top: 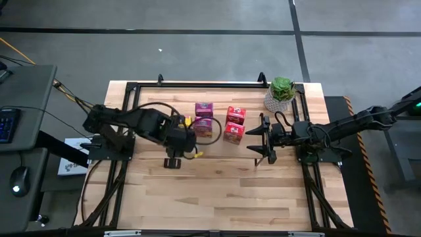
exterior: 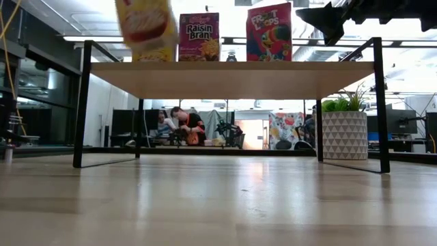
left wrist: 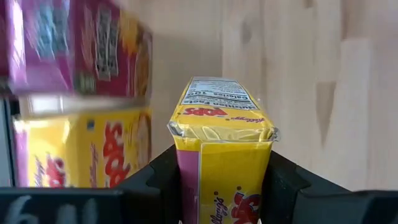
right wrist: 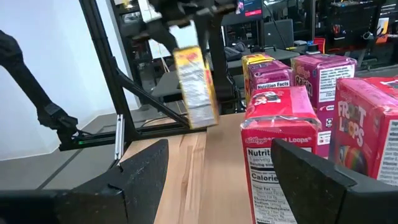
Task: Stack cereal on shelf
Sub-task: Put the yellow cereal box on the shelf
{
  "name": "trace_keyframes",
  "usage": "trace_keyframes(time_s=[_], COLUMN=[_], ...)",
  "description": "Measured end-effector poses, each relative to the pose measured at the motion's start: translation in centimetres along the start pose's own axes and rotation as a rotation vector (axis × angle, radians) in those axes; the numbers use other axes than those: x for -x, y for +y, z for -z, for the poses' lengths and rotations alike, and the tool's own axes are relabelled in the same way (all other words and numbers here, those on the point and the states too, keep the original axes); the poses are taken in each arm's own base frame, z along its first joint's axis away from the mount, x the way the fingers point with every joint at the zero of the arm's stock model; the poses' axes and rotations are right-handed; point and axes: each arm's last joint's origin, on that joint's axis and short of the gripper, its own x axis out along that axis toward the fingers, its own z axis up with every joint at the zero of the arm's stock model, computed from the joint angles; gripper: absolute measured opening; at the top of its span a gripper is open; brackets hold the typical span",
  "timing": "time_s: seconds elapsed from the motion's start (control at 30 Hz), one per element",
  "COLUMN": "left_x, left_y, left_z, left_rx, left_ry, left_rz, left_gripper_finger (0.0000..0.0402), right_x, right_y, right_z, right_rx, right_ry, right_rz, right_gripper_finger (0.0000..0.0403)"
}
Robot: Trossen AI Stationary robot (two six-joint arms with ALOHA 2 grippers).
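My left gripper (top: 186, 131) is shut on a yellow cereal box (left wrist: 221, 149) and holds it in the air beside the shelf's (exterior: 232, 78) left part. In the low view this box (exterior: 145, 27) shows above the shelf's top. On the shelf stand two magenta boxes (top: 204, 109) (top: 202, 126), two red boxes (top: 235, 115) (top: 233, 132) and another yellow box (left wrist: 81, 155). My right gripper (top: 263, 141) waits open, level, to the right of the red boxes. My left gripper pinches the yellow box between its two fingers (left wrist: 158, 180), one on each of two opposite sides (left wrist: 186, 168). The fingers come steeply from above. The box hangs below them, a little tilted, its free end (right wrist: 200, 115) clear of the shelf and the table.
A potted green plant (top: 281, 92) stands at the table's far right, beside the shelf's right legs (exterior: 380, 102). The tabletop nearer than the shelf (top: 217, 191) is bare wood. People sit in the room beyond the table (exterior: 181, 126).
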Motion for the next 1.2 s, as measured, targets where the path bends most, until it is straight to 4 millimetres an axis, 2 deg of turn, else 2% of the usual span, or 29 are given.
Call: trace_keyframes(time_s=[0.27, 0.73, 0.93, 1.2], left_x=[-1.8, -2.1, -2.3, -2.4], left_y=[0.5, 0.6, 1.2, 1.6], left_z=[1.8, 2.0, 1.9, 1.6], left_rx=[0.010, -0.062, -0.068, -0.053], left_ry=[0.097, 0.106, 0.104, 0.093], left_rz=[-0.008, -0.041, -0.107, -0.093], left_gripper_finger=[0.0145, 0.0147, 0.0178, 0.0232], right_x=[0.0, 0.0, 0.0, 0.0], right_y=[0.0, 0.0, 0.0, 0.0], right_z=[0.0, 0.0, 0.0, 0.0], right_rx=[0.001, 0.000, 0.000, 0.000], right_ry=[0.001, -0.005, -0.005, -0.006], right_rz=[0.001, 0.000, 0.001, 0.006], right_gripper_finger=[0.0275, 0.0275, 0.0275, 0.0275])
